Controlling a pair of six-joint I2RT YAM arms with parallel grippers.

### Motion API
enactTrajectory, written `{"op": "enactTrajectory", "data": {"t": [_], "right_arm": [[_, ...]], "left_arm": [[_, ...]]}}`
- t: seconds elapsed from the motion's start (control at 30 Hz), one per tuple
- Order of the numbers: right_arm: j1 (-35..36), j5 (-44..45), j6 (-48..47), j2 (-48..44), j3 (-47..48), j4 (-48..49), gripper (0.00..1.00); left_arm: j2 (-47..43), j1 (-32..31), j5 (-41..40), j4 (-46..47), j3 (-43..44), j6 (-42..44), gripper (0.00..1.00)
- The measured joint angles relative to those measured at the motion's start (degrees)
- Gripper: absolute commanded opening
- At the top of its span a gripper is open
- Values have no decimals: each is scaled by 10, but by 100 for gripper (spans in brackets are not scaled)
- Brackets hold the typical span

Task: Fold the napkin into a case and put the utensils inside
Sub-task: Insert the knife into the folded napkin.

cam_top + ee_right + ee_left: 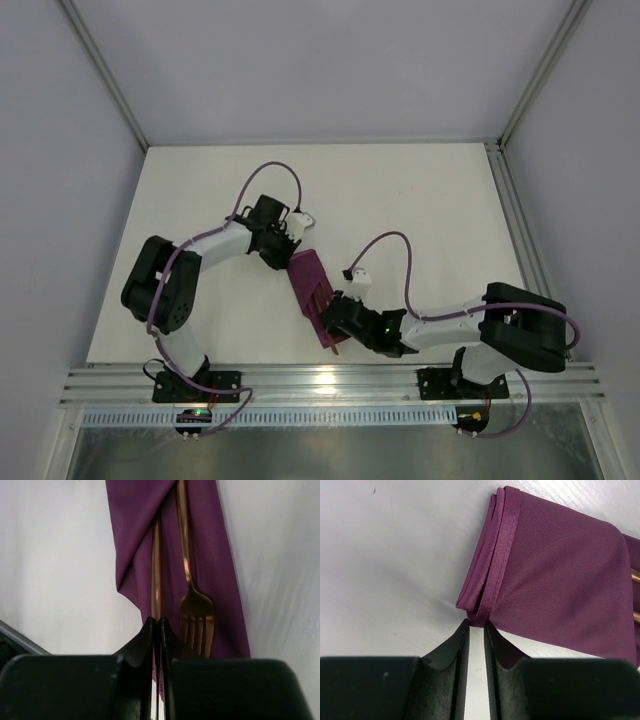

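The napkin lies folded as a narrow magenta case [308, 283] mid-table, running from far-left to near-right. My left gripper [288, 252] is at its far end. In the left wrist view the gripper [477, 625] is pinched on the hem at the corner of the case [560, 575], and two copper ends [636, 575] peek out at the right edge. My right gripper [337, 318] is at the near end. In the right wrist view it [157, 621] is shut on the thin knife [156, 565], which runs up into the case [135, 530]. The fork [197, 612] lies beside the knife on the cloth.
The white table [400, 200] is bounded by grey walls and an aluminium frame rail [505, 200] on the right. A ribbed metal rail [330, 385] runs along the near edge by the arm bases.
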Motion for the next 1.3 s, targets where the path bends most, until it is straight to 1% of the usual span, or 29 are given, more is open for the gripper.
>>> {"op": "enactTrajectory", "data": {"t": [0.13, 0.37, 0.6, 0.7, 0.8, 0.83, 0.87, 0.9, 0.93, 1.0, 1.1, 1.3], "right_arm": [[-16, -9, -18, 32, 25, 28, 4], [-68, -46, -52, 54, 37, 52, 4], [-72, -64, -55, 110, 60, 84, 4], [-75, -66, -56, 115, 60, 94, 4], [-77, -66, -64, 115, 69, 84, 4], [-78, -67, -69, 116, 76, 75, 6], [-78, -69, -76, 117, 83, 66, 13], [-79, -71, -80, 118, 91, 57, 16], [-80, -74, -87, 119, 99, 46, 23], [-79, -78, -94, 118, 109, 30, 29], [-78, -80, -103, 113, 114, 1, 36], [-74, -81, -125, 63, 120, -77, 45]], "left_arm": [[0, 0, 0, 2, -2, 0, 18], [0, 0, 0, 3, -3, 0, 18], [0, 0, 0, 3, -3, 0, 18], [0, 0, 0, 4, -3, 0, 18], [0, 0, 0, 5, -3, 0, 18], [0, 0, 0, 5, -3, 0, 17], [0, 0, 0, 5, -3, 0, 17], [0, 0, -1, 5, -3, 0, 18], [0, 0, -1, 5, -3, 0, 17], [0, 0, -1, 5, -3, 0, 17], [0, 0, -1, 6, -3, 0, 17], [0, 0, -1, 6, -3, 0, 17]]}}
